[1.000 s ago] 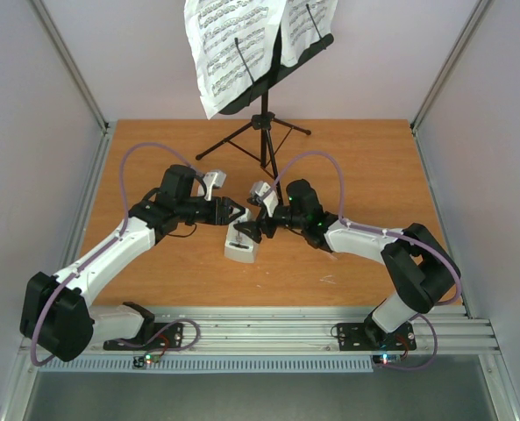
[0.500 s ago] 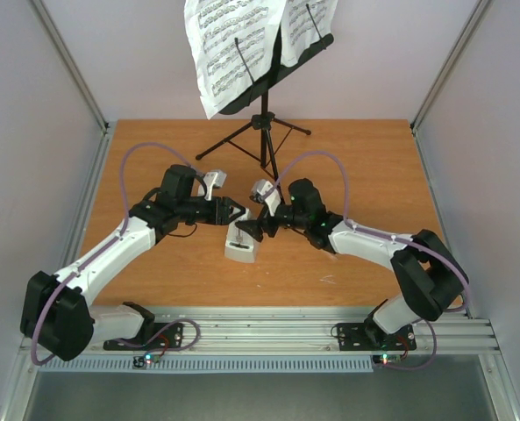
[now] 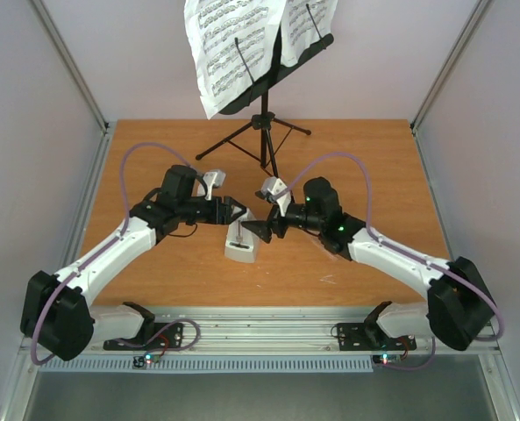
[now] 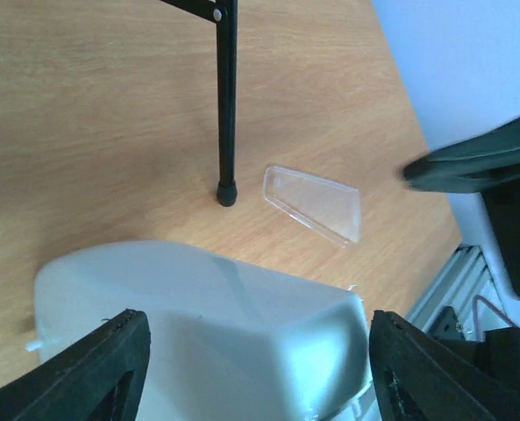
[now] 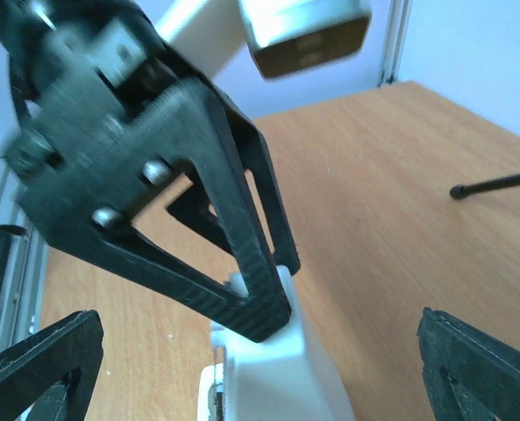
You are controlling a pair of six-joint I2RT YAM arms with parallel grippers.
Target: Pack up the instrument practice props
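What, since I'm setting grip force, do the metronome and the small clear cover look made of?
Metronome: likely plastic, pale grey, smooth with a soft sheen and rounded moulded edges.
Cover: probably thin clear plastic, glossy; the table shows through it and its rim catches light.

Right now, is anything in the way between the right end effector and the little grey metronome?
Yes. The left end effector sits astride the metronome, in front of the right end effector and its open fingers. In the right wrist view, one of the left's black fingers covers part of the metronome. Nothing else visible lies between them.
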